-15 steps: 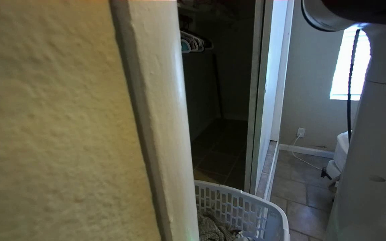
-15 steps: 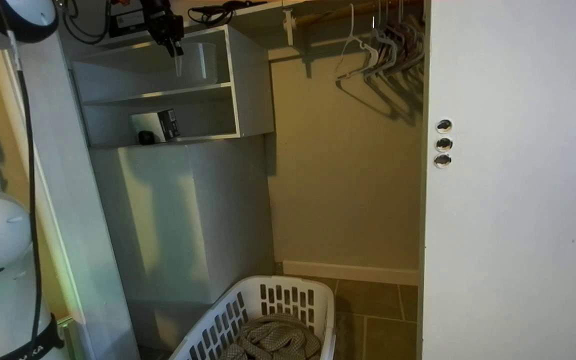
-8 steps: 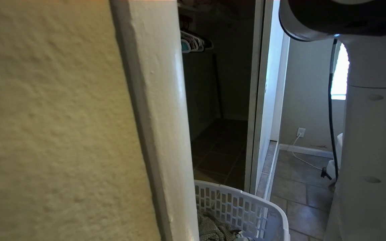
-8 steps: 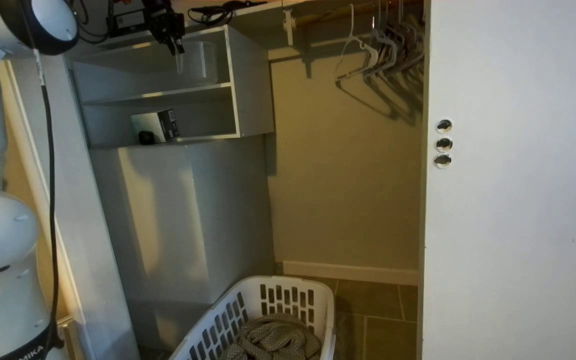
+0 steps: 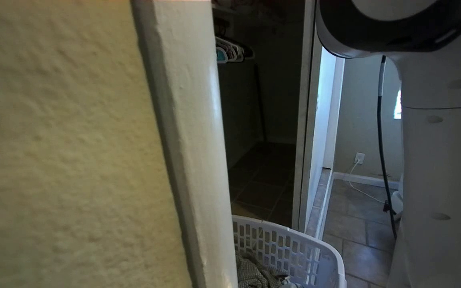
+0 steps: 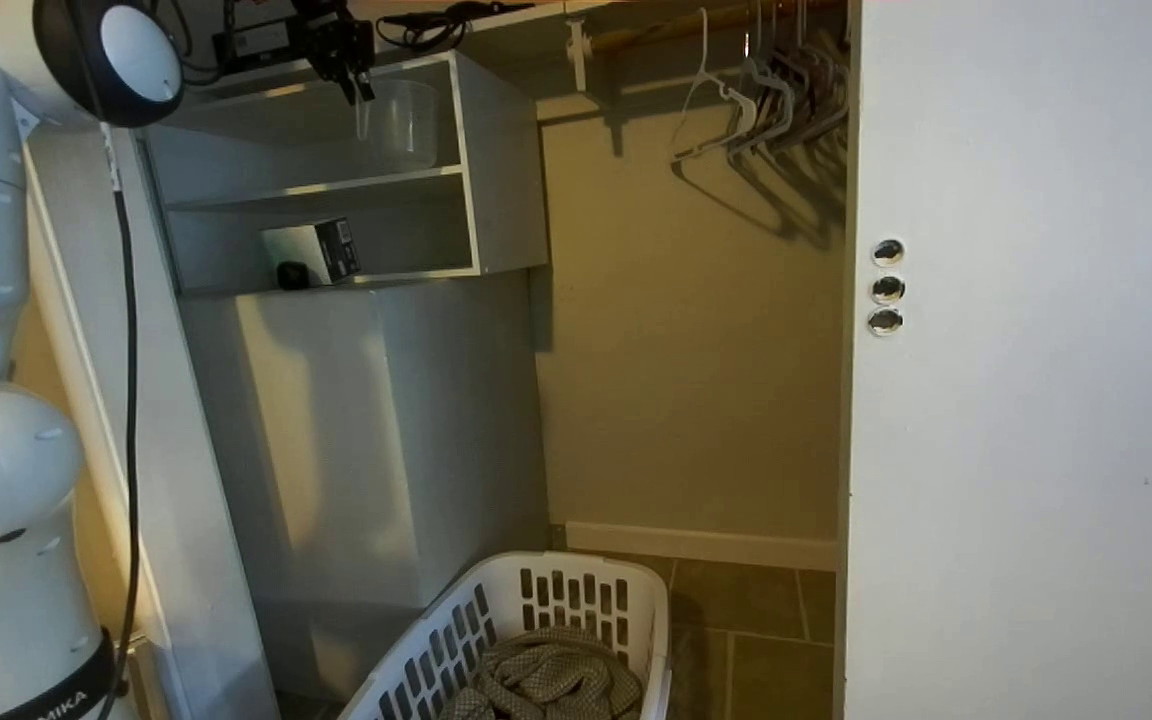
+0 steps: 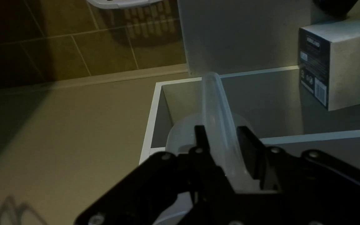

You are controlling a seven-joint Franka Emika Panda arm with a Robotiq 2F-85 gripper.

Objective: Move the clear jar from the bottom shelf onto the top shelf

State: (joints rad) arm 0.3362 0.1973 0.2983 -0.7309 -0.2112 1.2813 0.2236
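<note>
The clear jar is a see-through container with a long handle. In an exterior view it appears upright in front of or inside the upper compartment of the white shelf unit; its depth is hard to tell. My gripper comes from above at the jar's left side, on the handle. In the wrist view the jar's handle lies between my gripper's fingers, which are closed around it. The jar's rounded body shows behind the fingers and overlaps the divider board. Part of the body is hidden by the gripper.
A box and a small black object sit in the lower compartment; the box shows in the wrist view. Hangers hang right of the unit. A cable lies above it. A laundry basket stands on the floor.
The arm's elbow has swung right and down in an exterior view, left and down in an exterior view from elsewhere. My gripper and the jar have shifted slightly up and right together.
</note>
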